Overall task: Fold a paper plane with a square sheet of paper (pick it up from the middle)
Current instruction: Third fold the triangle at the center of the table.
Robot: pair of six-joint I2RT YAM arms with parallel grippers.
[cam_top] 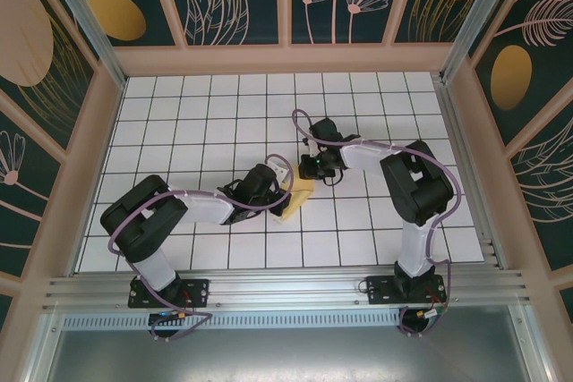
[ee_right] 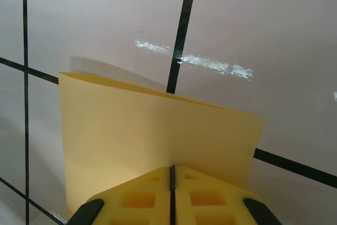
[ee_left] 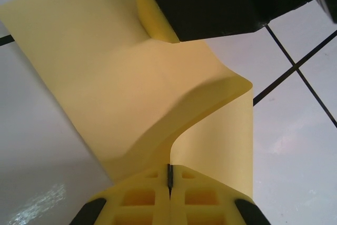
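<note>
Clamping shut on bowed yellow square sheet of paper (ee_left: 121, 77): left pincer (ee_left: 169, 176); still part open: right pincer (ee_right: 172, 178).

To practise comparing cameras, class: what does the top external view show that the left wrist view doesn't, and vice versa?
Top external: the left tool and right tool reaching inward from opposite sides, meeting at the sheet of paper mid-table. Left wrist: the sheet curling in an S-bend, pinched between shut yellow fingers. Both: yellow paper over white gridded tiles.
</note>
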